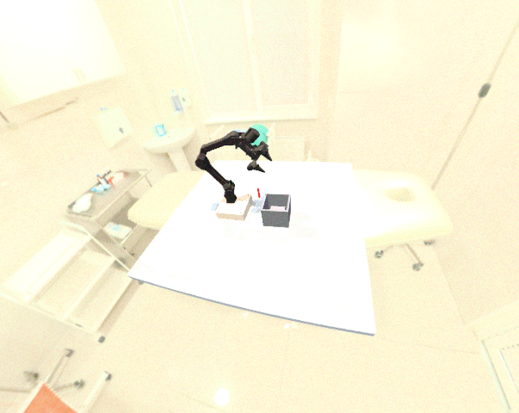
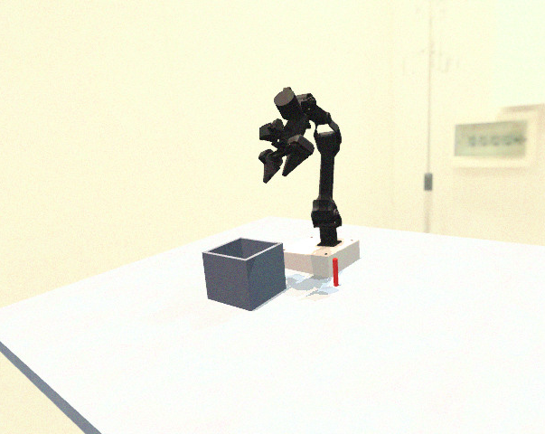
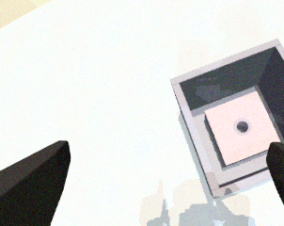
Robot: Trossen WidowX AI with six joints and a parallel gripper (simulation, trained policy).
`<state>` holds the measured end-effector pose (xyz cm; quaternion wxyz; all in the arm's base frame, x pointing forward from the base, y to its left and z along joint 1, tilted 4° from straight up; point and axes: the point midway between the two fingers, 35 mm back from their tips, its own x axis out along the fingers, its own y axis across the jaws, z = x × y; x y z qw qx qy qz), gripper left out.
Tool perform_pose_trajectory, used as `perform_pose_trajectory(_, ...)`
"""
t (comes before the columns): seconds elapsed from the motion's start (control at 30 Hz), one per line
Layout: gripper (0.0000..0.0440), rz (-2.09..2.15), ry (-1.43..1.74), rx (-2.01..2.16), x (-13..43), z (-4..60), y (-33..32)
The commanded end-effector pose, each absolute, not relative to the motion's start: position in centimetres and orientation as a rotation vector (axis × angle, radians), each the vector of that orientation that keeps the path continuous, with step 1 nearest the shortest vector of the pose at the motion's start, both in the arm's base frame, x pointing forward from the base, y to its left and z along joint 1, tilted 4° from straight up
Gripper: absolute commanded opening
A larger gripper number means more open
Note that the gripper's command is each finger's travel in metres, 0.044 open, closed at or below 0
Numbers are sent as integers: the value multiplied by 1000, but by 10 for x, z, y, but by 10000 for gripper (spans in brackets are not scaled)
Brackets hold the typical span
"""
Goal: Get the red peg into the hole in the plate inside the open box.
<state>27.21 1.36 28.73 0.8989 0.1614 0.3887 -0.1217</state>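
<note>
Wrist cam first, since it's closest: my gripper (image 1: 268,165) (image 2: 275,178) (image 3: 171,152) is spread wide open with nothing between the fingers. So yeah, hand's released, up in the air and tipped downward.

Below my hand is the open box (image 1: 275,218) (image 2: 228,282) (image 3: 191,127), dark grey with a paler rim. In the wrist shot it sits off toward the right-hand edge, and that finger covers a bit of it. Down at the bottom of it, under me, there's the pale pink plate (image 1: 277,208) (image 3: 236,141), and its round hole (image 3: 243,126) has no peg in it.

Red peg (image 1: 258,193) (image 2: 335,271) is also lower than my hand, standing upright outside the box, well apart from my fingers. Wrist cam doesn't catch it. Past it from me, my arm's pale base block (image 1: 231,217) (image 2: 300,261) is near the peg, and everything's on the white table (image 1: 250,267) (image 2: 356,350) (image 3: 109,94). Way farther off from my hand, beyond the table, there's a cream padded couch (image 1: 406,222).
</note>
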Motion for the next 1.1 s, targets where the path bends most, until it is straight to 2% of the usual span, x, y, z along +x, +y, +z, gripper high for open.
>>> perform_pose_trajectory(0.0, 440, -260, 886, 394, 266, 269, 23)
perform_pose_trajectory(0.6, 440, -462, 1280, 715, 224, 190, 67)
perform_pose_trajectory(1.07, 440, -739, 1454, 877, 193, 141, 91)
